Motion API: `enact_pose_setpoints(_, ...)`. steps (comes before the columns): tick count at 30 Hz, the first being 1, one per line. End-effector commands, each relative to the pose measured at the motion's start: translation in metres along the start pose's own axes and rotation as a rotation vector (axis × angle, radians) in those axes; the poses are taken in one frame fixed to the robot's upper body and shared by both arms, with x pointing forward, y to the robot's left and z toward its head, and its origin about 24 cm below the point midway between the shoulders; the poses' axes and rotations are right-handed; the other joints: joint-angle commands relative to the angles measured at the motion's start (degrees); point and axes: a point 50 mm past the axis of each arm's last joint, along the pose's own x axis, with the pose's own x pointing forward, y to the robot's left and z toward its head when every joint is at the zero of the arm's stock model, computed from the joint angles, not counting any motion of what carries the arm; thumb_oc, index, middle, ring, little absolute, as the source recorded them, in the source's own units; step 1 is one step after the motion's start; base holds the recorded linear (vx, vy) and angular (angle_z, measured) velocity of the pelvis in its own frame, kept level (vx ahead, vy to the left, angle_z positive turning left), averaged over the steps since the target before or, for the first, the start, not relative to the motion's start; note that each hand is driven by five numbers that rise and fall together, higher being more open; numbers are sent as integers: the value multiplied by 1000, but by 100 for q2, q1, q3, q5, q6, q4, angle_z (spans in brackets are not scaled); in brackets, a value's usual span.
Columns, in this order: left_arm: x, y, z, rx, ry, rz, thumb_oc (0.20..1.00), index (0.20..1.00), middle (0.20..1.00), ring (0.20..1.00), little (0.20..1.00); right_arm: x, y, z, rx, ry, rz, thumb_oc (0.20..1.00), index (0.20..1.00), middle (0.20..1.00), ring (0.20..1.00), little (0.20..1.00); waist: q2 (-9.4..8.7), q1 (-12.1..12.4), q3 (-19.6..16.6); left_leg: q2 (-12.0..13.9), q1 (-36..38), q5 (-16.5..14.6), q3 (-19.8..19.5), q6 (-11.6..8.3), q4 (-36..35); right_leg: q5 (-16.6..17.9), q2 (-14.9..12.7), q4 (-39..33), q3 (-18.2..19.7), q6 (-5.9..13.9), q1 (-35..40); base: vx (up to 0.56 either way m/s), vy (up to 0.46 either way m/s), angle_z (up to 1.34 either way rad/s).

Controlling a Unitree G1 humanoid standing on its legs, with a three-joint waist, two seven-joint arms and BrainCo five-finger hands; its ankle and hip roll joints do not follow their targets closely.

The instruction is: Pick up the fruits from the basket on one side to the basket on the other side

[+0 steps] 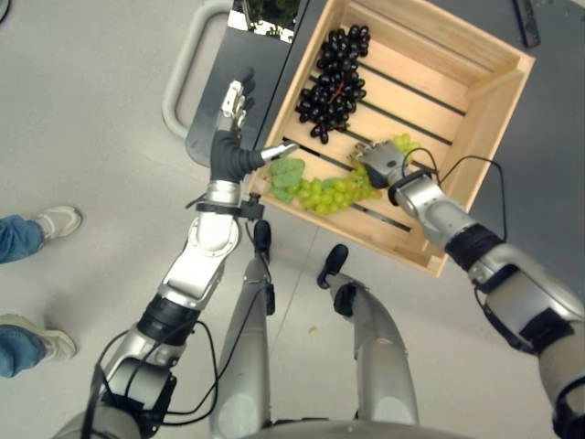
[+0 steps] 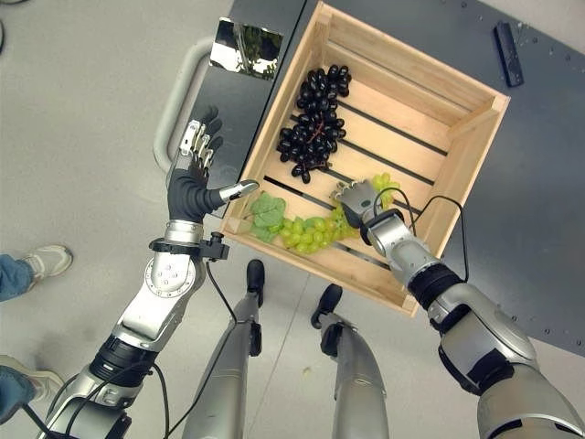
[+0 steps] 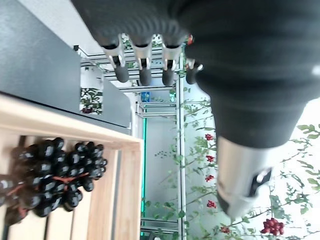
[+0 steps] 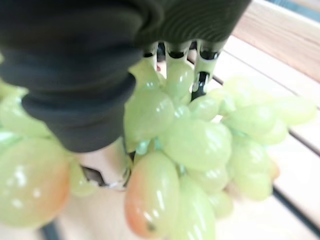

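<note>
I see a slatted wooden crate (image 2: 475, 128) on a dark grey cart top (image 2: 539, 210), with a grey tubular handle (image 2: 174, 101) at the cart's left end. Two fruit bunches lie inside the crate. The black grapes (image 2: 313, 123) sit near the crate's far left wall. The green grapes (image 2: 315, 230), with a green leaf (image 2: 267, 212) at their left end, stretch along the near wall.

My right hand (image 2: 358, 203) is down on the right end of the green bunch. In its wrist view the fingers (image 4: 172, 52) and thumb curl in among the green grapes and close round them, so I log a grasp on that bunch, which is low against the slats.

My left hand (image 2: 194, 178) is held just outside the crate's near left corner, over the cart's edge, fingers straight and spread, thumb pointing toward the crate, holding nothing.

A person's shoes (image 1: 57, 220) and jeans stand on the grey floor at far left. No legible writing on crate or cart.
</note>
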Motion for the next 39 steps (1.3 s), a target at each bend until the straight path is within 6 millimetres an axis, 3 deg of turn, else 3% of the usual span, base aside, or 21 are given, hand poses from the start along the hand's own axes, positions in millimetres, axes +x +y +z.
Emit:
enact_pose_setpoints(1,3,1,30,2,-165,-21,1000,1000,1000,1000,1000,-6,-12,-26,31,47,-65,200,200,200,200,200,-55,33,33,71,442,-695,156,-45,282,655,-321,-1014,143,986,737,0,0,0)
enact_pose_setpoints(6,0,0,28,-7,-156,-31,1000,1000,1000,1000,1000,-14,0,-39,19,80,-47,200,200,200,200,200,-40,38,33,62,831,-705,165,-36,187,649,-322,-1095,139,989,1104,4,0,-2)
enact_pose_setpoints(23,-1,-1,28,-15,-160,-65,1000,1000,1000,1000,1000,-19,23,-53,-7,149,31,200,200,200,200,200,46,59,33,28,1310,-803,127,-5,240,560,-330,-1065,189,983,1573,4,1,-1)
enact_pose_setpoints(30,-4,-1,25,-10,-146,-89,1000,1000,1000,1000,1000,-19,6,-67,-5,171,-48,200,200,200,200,200,44,83,-63,24,1506,-850,123,-7,250,543,-333,-1069,176,986,1785,21,3,0)
enact_pose_setpoints(33,-5,-1,23,-2,-136,-112,1000,1000,1000,1000,1000,-19,-8,-70,21,161,-116,200,200,200,200,200,18,73,-184,23,1597,-802,128,1,172,599,-338,-1143,175,984,1875,26,8,1)
enact_pose_setpoints(35,-8,-2,20,6,-122,-137,1000,1000,1000,1000,1000,-22,-28,-71,50,133,-208,200,200,200,200,200,-2,39,-301,28,1744,-861,153,-5,137,562,-338,-1155,176,1002,1999,43,15,-3)
enact_pose_setpoints(39,-13,-6,15,3,-93,-181,1000,1000,1000,1000,1000,-28,-45,-75,80,112,-285,200,200,200,200,200,-36,-15,-461,27,1874,-832,174,10,55,606,-337,-1222,178,1005,2128,45,19,-1)
